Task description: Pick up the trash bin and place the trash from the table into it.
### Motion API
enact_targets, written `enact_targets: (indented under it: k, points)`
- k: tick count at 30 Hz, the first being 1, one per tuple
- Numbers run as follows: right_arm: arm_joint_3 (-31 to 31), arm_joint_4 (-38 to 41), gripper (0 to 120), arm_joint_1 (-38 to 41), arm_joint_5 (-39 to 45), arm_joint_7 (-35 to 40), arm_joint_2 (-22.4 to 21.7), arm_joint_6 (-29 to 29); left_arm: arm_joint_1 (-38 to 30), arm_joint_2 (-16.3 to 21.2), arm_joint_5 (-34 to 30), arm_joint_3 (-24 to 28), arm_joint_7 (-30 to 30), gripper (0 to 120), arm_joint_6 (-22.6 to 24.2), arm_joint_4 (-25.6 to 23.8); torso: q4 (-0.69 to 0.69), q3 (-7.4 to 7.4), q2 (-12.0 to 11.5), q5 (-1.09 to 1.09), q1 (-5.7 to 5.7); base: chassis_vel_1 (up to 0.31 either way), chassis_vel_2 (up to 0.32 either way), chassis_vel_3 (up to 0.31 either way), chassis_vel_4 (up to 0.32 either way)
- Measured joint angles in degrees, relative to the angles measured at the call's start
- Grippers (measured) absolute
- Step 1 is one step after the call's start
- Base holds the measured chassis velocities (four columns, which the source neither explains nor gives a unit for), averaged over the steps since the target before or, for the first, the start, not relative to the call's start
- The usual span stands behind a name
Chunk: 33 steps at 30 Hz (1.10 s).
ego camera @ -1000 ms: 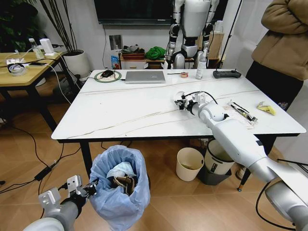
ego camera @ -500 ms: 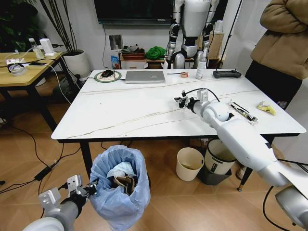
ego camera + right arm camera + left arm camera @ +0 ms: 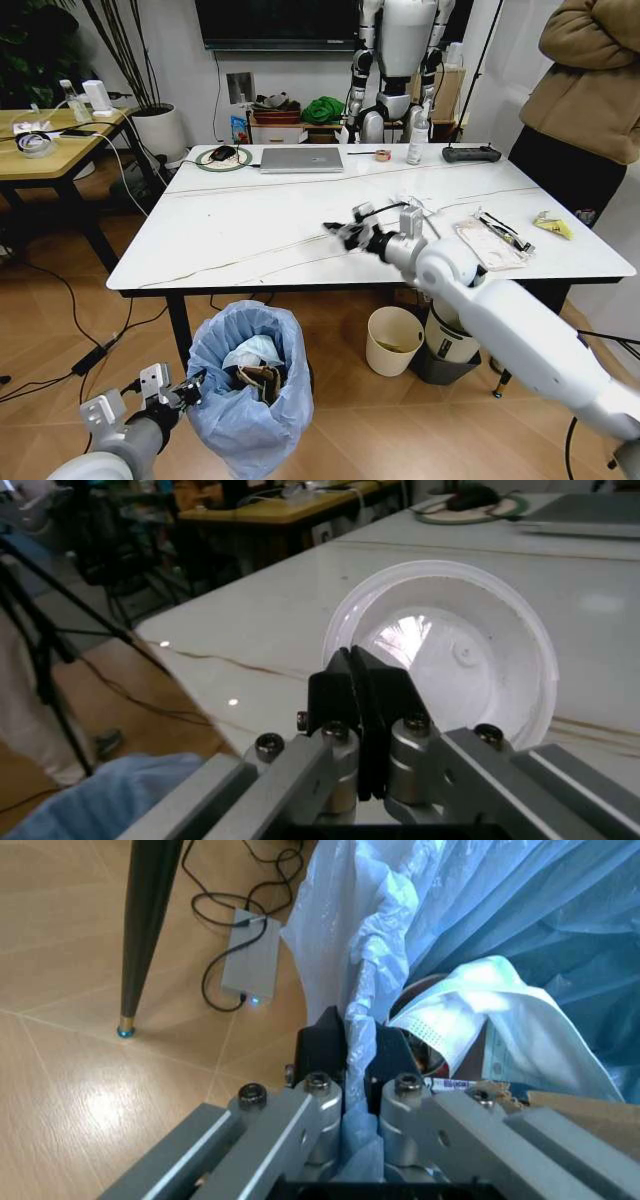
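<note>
Right gripper has carried the cup leftward over the table.

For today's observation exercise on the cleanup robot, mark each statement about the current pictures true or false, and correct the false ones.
1. The left gripper is clamped on the rim of the trash bin's blue bag. True.
2. The right gripper holds a brown piece of cardboard. False: it is shut on the rim of a clear round plastic lid.
3. The trash bin stands on top of the table. False: it is down by the floor, in front of the table's near edge.
4. A pale face mask lies inside the bin. True.
5. A yellow wrapper lies on the table's right side. True.
6. A closed laptop sits in the bin. False: it rests at the table's far edge.
</note>
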Motion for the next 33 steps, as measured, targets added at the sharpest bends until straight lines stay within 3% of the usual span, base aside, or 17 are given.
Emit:
enact_targets:
  k: [9, 25, 33]
  points:
    - [-7.15, 12.40, 0, -2.65, 5.51, -0.39, -0.91, 4.08, -0.06, -0.19, -0.03, -0.03, -0.12, 0, 0.04, -0.18, 0.01, 0.00, 0.00, -0.01, 0.00, 0.000, 0.000, 0.000, 0.000]
    - [-11.41, 12.03, 0, -8.21, 0.38, -4.10, 0.12, 8.28, 1.55, -0.95, 0.03, -0.80, -0.29, 0, 0.04, -1.36, 0.00, 0.00, -0.01, 0.00, 0.00, 0.000, 0.000, 0.000, 0.000]
    - [-7.32, 10.29, 28, -9.84, -1.88, -3.47, -0.08, 8.96, 2.12, -0.80, 0.02, -0.34, -0.62, 0, 0.11, -1.35, 0.00, 0.00, -0.01, 0.00, 0.00, 0.000, 0.000, 0.000, 0.000]
